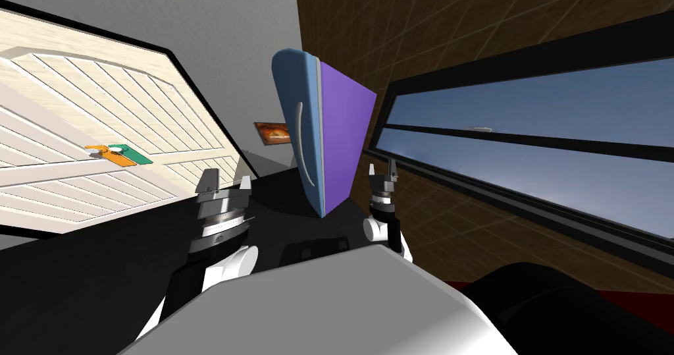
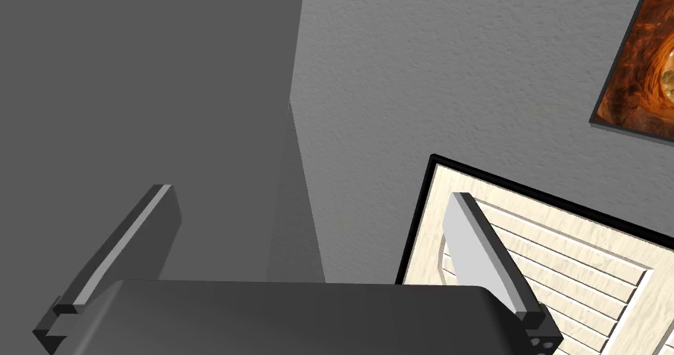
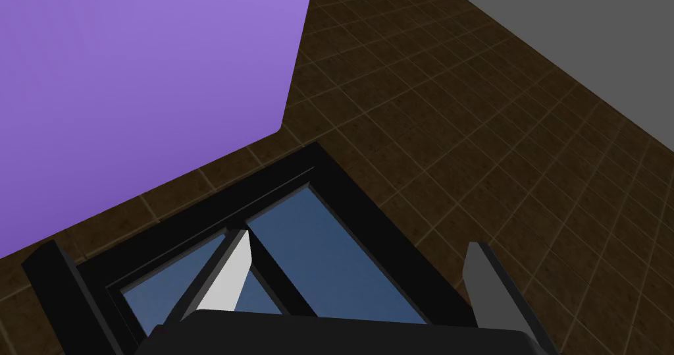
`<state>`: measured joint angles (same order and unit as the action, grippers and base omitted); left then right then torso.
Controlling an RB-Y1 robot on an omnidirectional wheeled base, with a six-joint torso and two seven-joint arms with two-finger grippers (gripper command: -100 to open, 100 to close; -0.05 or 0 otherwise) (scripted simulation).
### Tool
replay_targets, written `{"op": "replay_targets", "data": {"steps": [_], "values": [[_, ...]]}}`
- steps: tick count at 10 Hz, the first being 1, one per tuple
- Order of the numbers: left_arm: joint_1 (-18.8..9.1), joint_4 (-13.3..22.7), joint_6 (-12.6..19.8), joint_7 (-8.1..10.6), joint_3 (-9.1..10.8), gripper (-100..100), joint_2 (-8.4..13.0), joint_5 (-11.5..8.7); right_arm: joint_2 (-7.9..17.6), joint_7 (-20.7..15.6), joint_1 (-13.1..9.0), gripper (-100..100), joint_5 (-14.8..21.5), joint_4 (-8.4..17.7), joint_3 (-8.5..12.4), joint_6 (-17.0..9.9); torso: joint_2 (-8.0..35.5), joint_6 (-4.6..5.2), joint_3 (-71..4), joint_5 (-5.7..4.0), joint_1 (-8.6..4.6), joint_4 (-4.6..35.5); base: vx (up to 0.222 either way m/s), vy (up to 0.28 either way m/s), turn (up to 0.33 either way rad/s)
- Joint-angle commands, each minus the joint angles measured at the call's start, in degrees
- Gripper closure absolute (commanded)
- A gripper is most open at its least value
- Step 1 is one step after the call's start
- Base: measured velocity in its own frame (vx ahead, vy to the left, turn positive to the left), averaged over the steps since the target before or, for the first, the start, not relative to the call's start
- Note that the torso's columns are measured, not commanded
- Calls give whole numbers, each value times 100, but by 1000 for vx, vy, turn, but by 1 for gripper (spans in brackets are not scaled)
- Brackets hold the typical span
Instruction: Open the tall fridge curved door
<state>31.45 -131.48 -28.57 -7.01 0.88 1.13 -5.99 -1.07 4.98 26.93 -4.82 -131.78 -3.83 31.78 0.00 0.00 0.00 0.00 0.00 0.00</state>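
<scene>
Grey plaster wall (image 1: 230, 15) and brown tiled wall (image 1: 461, 22) meet behind the appliance. Left gripper (image 1: 228, 178) and right gripper (image 1: 382, 166) stand raised, fingers spread and holding nothing, on either side of the tall fridge's blue curved door (image 1: 296, 101), neither touching it. The door lies flush against the purple cabinet side (image 1: 345, 134); its slim grey curved handle (image 1: 301, 130) runs down its face. A long black-framed window (image 1: 526, 134) lies beyond the right gripper.

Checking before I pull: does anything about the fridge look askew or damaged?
Nothing stands out. The fridge leans only with the camera's tilt; its blue curved door looks shut, the grey handle intact.
</scene>
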Motion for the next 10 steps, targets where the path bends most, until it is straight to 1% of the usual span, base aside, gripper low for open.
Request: {"op": "replay_targets", "data": {"steps": [1, 3, 9, 10], "values": [[0, 0, 0, 0, 0, 0, 0, 0, 0, 0, 0, 0, 0, 0, 0, 0, 232, 0, -467, 0, 0, 235, 0, 0, 0], [0, -1, 0, 0, 0, 0, 0, 0, 0, 0, 0, 0, 0, -1, 0, 0, 1003, 0, -2014, 0, 0, 1006, 0, 0, 0], [0, -2, -1, 0, 0, 0, 0, 0, 0, 0, 0, 0, 0, -2, 0, 1, 3539, 0, -7073, 0, 0, 3537, 0, 0, 0], [-10, 47, 2, -16, 18, -100, 168, 10, 0, 0, 0, 0, 0, -2, 0, 1, 3962, 0, -7919, 0, 0, 3960, 23, -15, 13]]}}
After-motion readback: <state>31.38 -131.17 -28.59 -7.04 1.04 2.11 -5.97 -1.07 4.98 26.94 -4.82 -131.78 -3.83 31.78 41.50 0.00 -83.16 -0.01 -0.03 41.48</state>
